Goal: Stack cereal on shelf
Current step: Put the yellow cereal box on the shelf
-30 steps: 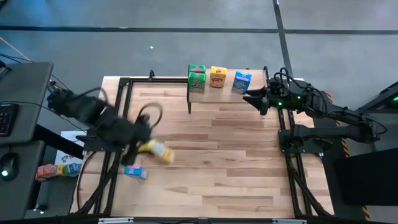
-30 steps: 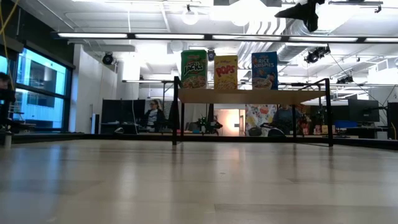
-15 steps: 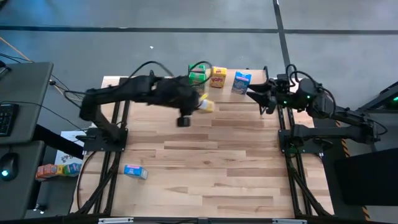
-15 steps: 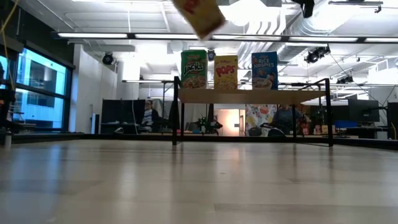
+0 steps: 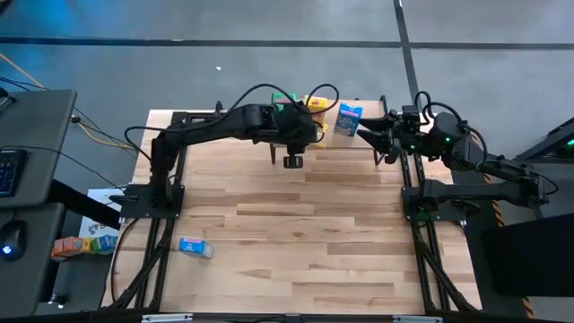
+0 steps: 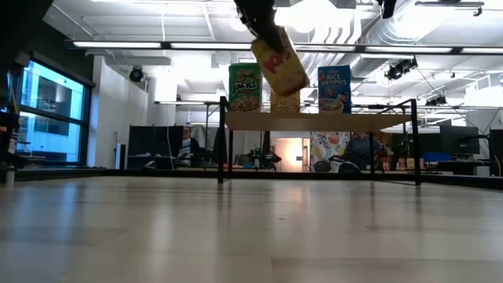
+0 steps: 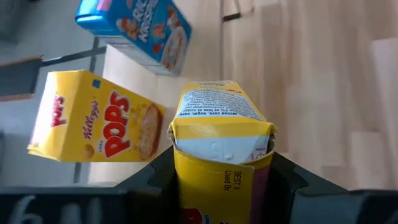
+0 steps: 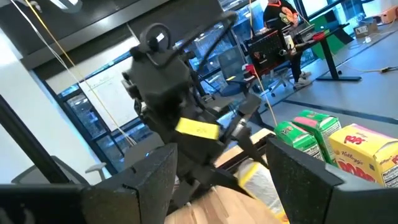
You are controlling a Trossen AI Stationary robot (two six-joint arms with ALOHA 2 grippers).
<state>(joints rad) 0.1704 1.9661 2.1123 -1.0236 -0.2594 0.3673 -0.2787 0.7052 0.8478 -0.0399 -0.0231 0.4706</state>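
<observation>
My left gripper [image 7: 221,171] is shut on a yellow cereal box [image 6: 280,64], held high over the shelf [image 6: 330,122] at the table's far edge. In the low view the box hangs in front of the yellow box standing on the shelf. Two green boxes [image 6: 245,87], a yellow Pops box [image 7: 93,127] and a blue Rice Krispies box [image 6: 334,88] stand upright on the shelf board. Another blue box [image 5: 195,248] lies flat on the tabletop, near left. My right gripper [image 5: 377,140] is open and waits by the shelf's right end. My left gripper pinches the yellow box between its two fingers, one finger [image 7: 155,177] on each of two opposite sides. It comes slanting from above. The box is lifted clear and hangs tilted below the fingers, its free end [image 6: 295,82] lowest, just above the shelf board.
The shelf stands on thin black legs [image 6: 222,141] along the far edge. Black frame rails [image 5: 170,179] run down both table sides. The wood tabletop [image 5: 305,233] lies bare between them apart from the blue box. People sit at desks in the room behind.
My left arm has swung from the table's near left, where it held the yellow box high, across and slightly down to the far edge. It carried the box lifted clear, and the box now hangs tilted over the shelf. My right gripper has risen and turned a little.
</observation>
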